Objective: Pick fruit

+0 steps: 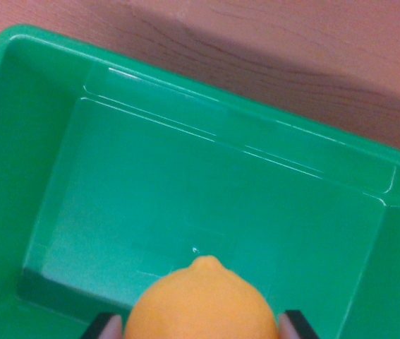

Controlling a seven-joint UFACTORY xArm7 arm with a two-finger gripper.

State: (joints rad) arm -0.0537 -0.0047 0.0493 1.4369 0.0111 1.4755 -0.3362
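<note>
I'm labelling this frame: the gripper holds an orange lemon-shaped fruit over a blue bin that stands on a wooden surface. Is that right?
Not quite: the bin is green, not blue, as the wrist view shows. The rest stands: the gripper holds the orange lemon-shaped fruit over it, and the bin stands on a wooden surface.

Place type can't be pinned down from this close wrist view; looks like a plain tabletop manipulation setup, lab-like or office-like. Cues: a reddish-brown wood-grain laminate desk (291, 56) fills the top of the view, and a glossy green moulded plastic bin (207, 198) with flat floor and stepped walls sits on it. No walls, appliances, shelves or tools visible. Lighting is even, indoor, with soft glare on the bin floor.
</note>
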